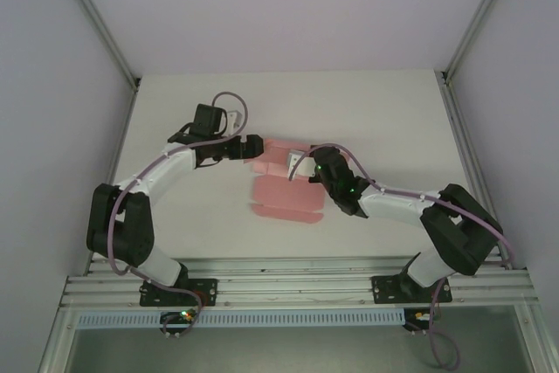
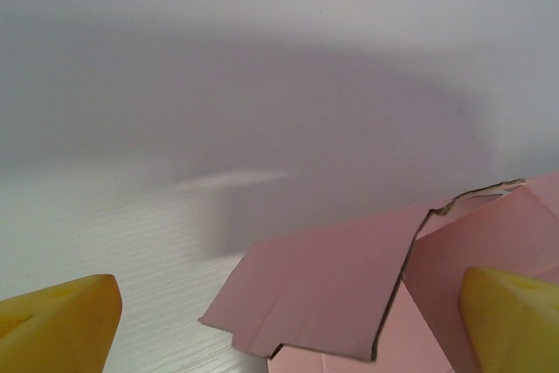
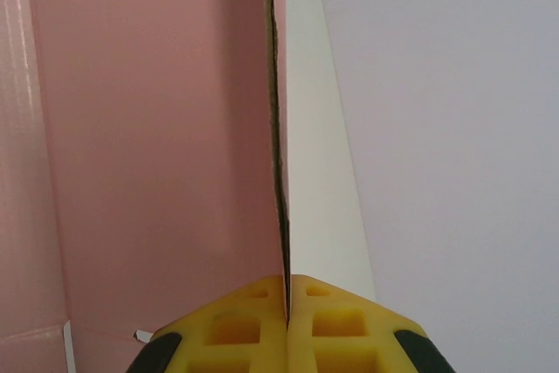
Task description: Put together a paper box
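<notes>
One box (image 1: 284,198), part-folded, mid-table (image 1: 175,128) between two grippers: right gripper (image 3: 286,290) clamped on one raised flap (image 3: 227,128), left gripper (image 1: 259,148) spread wide at far-left corner.

You have open surface (image 1: 367,107) behind the paper box (image 1: 288,200) and wide to either side of it, out to the white walls (image 1: 52,128). The middle is crowded. The left end effector (image 1: 253,148), fingers spread, sits at the sheet's far left corner. Just beside it, the right end effector (image 1: 301,166) pinches a raised flap (image 3: 301,172) that stands between the two. In front of the sheet, bare surface runs to the mounting rail (image 1: 297,279).
</notes>
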